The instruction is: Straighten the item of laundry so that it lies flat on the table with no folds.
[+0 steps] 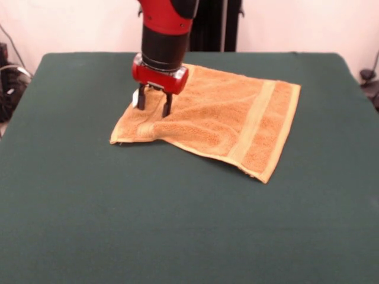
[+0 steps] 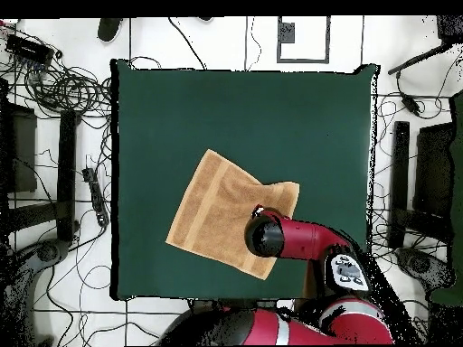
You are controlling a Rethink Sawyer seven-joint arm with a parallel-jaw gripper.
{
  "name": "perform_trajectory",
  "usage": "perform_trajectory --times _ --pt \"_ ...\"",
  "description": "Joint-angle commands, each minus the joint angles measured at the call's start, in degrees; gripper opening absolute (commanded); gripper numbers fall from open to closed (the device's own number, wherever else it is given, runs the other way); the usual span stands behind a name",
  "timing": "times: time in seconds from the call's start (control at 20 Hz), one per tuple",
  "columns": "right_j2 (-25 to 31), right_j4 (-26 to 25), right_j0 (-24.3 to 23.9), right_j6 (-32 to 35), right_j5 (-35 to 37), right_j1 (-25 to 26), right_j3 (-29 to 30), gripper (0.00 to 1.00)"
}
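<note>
The orange-tan towel [image 1: 219, 115] lies on the dark green table [image 1: 189, 225], a little behind its middle. One woven band [image 1: 254, 121] runs near its right edge. Its left part is rumpled, with a fold along the near left edge [image 1: 139, 133]. My gripper [image 1: 154, 110] hangs from the red arm over that left part, fingers [image 1: 167, 106] spread apart and tips down at the cloth. In the overhead view the towel [image 2: 217, 217] lies as a tilted square, and the arm's head [image 2: 267, 237] covers its lower right part and hides the gripper.
Bare table [image 2: 271, 108] surrounds the towel on all sides. Cables [image 2: 63, 86] and stands [image 2: 402, 172] lie on the floor round the table. The black pedestal [image 1: 216, 23] stands behind the table's far edge.
</note>
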Motion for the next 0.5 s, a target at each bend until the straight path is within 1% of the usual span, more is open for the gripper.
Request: perform_trajectory --times 0.05,0.25,0.5 --pt "6.2 -1.2 -0.5 1.7 5.7 7.8 2.4 1.0" --pt "5.4 -2.6 -0.7 0.9 5.1 6.9 3.5 1.0" --pt "4.7 -4.6 -2.0 -0.7 5.4 3.7 6.3 1.0"
